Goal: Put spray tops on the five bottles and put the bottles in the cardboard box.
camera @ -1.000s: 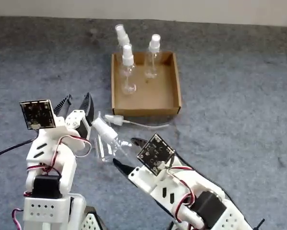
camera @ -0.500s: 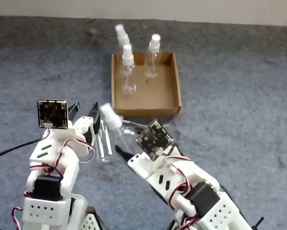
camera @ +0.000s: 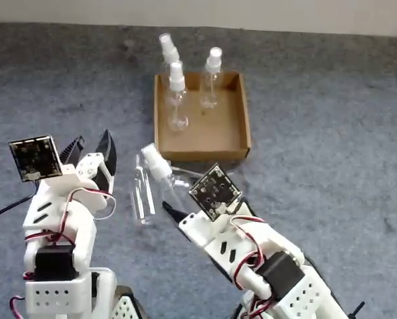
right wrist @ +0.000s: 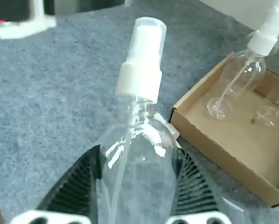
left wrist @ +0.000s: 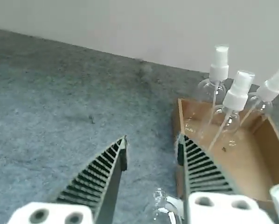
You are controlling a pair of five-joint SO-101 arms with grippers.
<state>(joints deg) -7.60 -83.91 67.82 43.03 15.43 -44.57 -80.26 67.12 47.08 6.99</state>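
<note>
My right gripper [right wrist: 138, 161] is shut on a clear bottle [right wrist: 135, 168] with a white spray top [right wrist: 142, 65], held tilted in front of the cardboard box [camera: 245, 126]. In the high view this bottle [camera: 160, 171] is just ahead of the right gripper [camera: 175, 203]. My left gripper [left wrist: 151, 149] stands open and holds nothing, to the left of the bottle [camera: 89, 151]. Two capped bottles [camera: 176, 96] [camera: 212, 80] stand in the box. A third capped bottle [camera: 166, 50] stands in the box's far left corner. An uncapped bottle [camera: 142, 196] lies on the carpet between the arms.
A loose spray top [right wrist: 173, 133] with its thin tube [camera: 188, 173] lies by the box's near wall, partly hidden by the held bottle. Grey carpet [camera: 318, 133] stretches open to the right and left of the box. A pale wall [left wrist: 130, 23] borders the far side.
The left gripper closed in on the held bottle's spray top half a second ago, then drew back to the left. The right gripper moved the bottle slightly toward the box.
</note>
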